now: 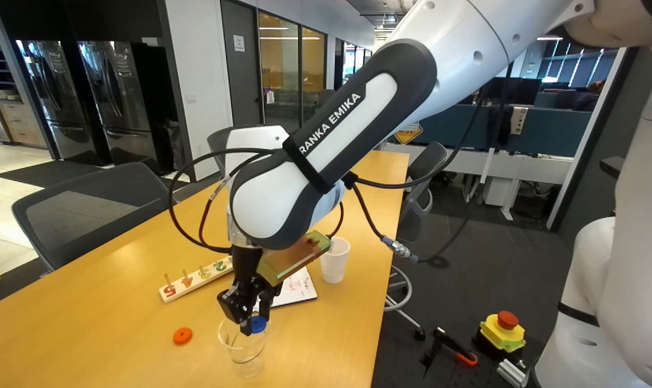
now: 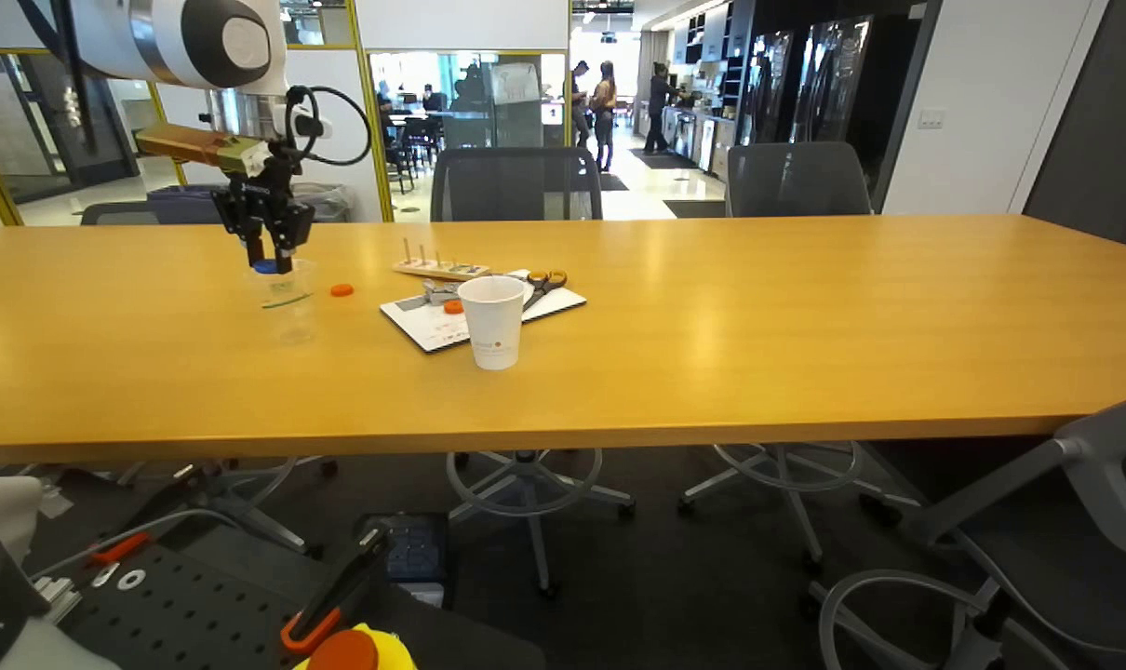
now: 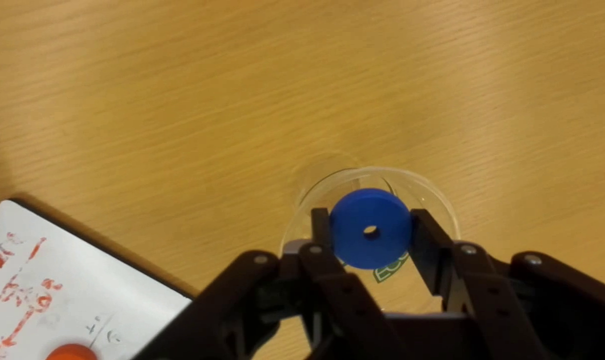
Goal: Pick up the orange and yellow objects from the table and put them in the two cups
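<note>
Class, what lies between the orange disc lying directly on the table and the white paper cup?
Part of the white board lies between the orange disc and the white paper cup, as an exterior view shows.

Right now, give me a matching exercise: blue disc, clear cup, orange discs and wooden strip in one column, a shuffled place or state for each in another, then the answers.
1. blue disc
2. clear cup
3. orange discs
4. wooden strip

A. carries upright pegs
B. has the jaws at its mouth
C. one on the whiteboard, one on the table
D. gripped between the jaws

Pairs: 1-D, 2-B, 3-C, 4-A
</note>
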